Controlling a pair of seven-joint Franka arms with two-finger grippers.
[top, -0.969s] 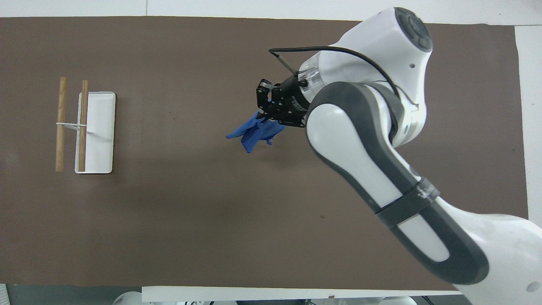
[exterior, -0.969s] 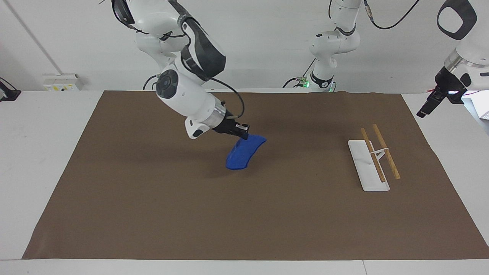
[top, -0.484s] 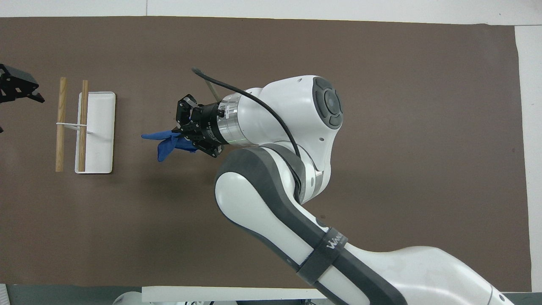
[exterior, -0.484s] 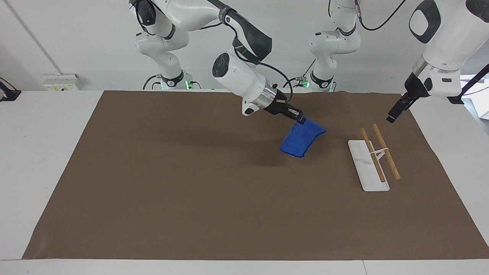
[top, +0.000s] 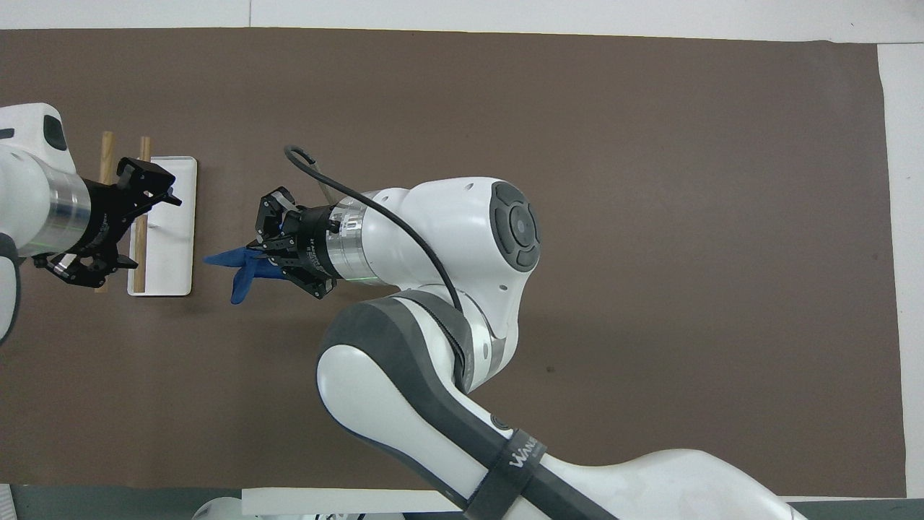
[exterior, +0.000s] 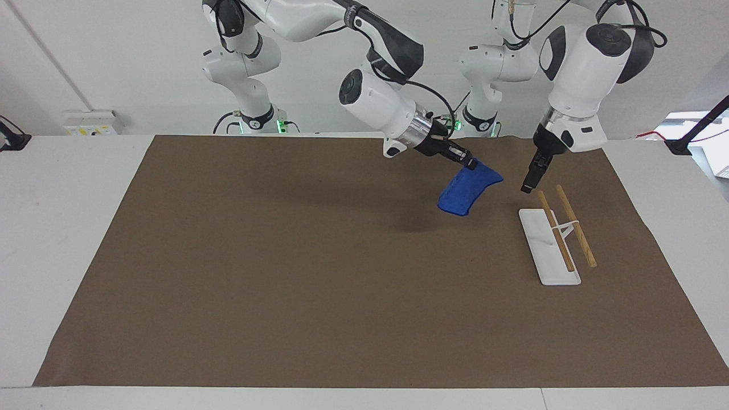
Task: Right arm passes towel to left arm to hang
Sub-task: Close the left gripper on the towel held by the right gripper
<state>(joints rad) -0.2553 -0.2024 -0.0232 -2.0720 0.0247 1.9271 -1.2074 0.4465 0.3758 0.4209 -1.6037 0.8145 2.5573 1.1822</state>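
Towel (exterior: 470, 194) is dangling mid-air, right hand (exterior: 468, 163) pinching its corner; left hand (exterior: 529, 185), fully open, is hovering over the rack (exterior: 549, 246) near the surface (exterior: 285, 273) edge.

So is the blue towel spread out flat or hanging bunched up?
Hanging bunched: the towel dangles folded from the right gripper, clear of the brown mat.

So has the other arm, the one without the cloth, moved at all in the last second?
Yes. The left gripper has swung in from the table's edge toward the white rack, and now hangs over its end near the towel.
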